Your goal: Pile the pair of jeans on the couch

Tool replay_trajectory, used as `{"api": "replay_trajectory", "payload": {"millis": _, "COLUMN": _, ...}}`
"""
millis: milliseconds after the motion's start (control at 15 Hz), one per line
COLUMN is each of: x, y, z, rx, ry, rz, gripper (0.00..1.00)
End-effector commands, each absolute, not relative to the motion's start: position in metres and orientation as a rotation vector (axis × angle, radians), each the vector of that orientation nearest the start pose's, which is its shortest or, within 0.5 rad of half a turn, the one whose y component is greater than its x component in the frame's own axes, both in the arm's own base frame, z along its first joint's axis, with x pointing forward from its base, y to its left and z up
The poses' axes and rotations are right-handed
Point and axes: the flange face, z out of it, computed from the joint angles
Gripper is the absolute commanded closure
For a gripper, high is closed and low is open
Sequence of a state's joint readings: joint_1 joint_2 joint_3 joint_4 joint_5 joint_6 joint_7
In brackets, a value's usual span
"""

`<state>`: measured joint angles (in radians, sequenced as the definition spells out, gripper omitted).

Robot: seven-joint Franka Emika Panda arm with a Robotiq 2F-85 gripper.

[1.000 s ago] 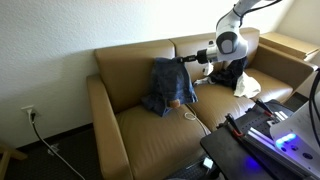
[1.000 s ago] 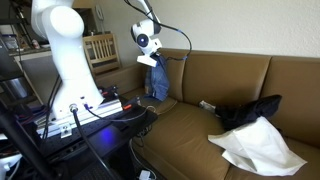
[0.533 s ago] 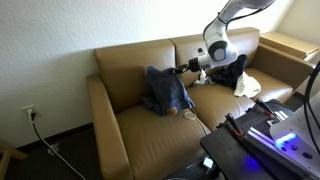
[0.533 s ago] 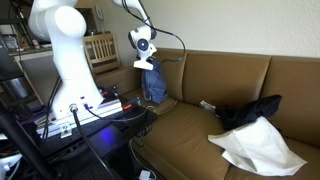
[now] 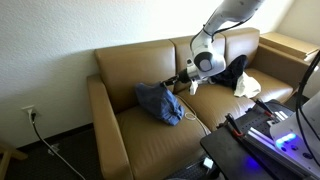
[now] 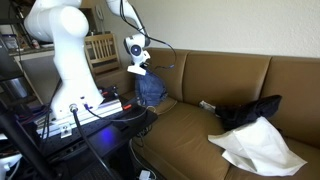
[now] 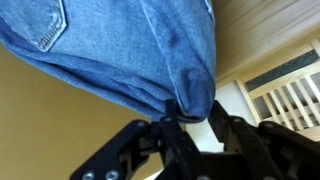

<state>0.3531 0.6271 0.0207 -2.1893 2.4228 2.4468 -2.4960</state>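
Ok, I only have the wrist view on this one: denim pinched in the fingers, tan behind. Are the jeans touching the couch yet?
Observer: Yes. In an exterior view the pair of jeans hangs bunched from the gripper, its lower part resting on the couch.
Operator: Anything else on the couch?
Observer: A black item lies further along the seat, apart from the jeans.
Operator: Only that?
Observer: A white cloth lies right beside it.

On couch (image 5: 128, 68): jeans (image 5: 160, 102), black item (image 5: 233, 68), cloth (image 5: 246, 86)
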Motion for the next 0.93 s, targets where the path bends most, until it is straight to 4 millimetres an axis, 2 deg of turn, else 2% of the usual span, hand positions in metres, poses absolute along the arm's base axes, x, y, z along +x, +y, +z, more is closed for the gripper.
{"api": "replay_trajectory", "payload": {"millis": 0, "x": 0.473, "y": 0.194, "z": 0.090, "rx": -2.393, "ry": -0.358, "rz": -0.956, "gripper": 0.30}}
{"api": "replay_trajectory", "payload": {"millis": 200, "x": 0.469, "y": 0.183, "z": 0.117, "rx": -2.461, "ry": -0.164, "rz": -0.861, "gripper": 0.08}}
{"api": "replay_trajectory", "payload": {"millis": 333, "x": 0.460, "y": 0.172, "z": 0.141, "rx": -2.500, "ry": -0.017, "rz": -0.784, "gripper": 0.00}}
{"api": "replay_trajectory", "payload": {"millis": 467, "x": 0.456, "y": 0.155, "z": 0.172, "rx": -2.587, "ry": 0.132, "rz": -0.766, "gripper": 0.00}}
{"api": "replay_trajectory", "payload": {"millis": 667, "x": 0.451, "y": 0.116, "z": 0.221, "rx": -2.710, "ry": 0.349, "rz": -0.734, "gripper": 0.00}}
{"api": "replay_trajectory", "payload": {"millis": 733, "x": 0.446, "y": 0.102, "z": 0.231, "rx": -2.736, "ry": 0.425, "rz": -0.718, "gripper": 0.00}}
{"api": "replay_trajectory", "payload": {"millis": 800, "x": 0.462, "y": 0.125, "z": 0.211, "rx": -2.706, "ry": 0.321, "rz": -0.736, "gripper": 0.00}}
{"api": "replay_trajectory", "payload": {"millis": 867, "x": 0.459, "y": 0.116, "z": 0.223, "rx": -2.721, "ry": 0.378, "rz": -0.735, "gripper": 0.00}}
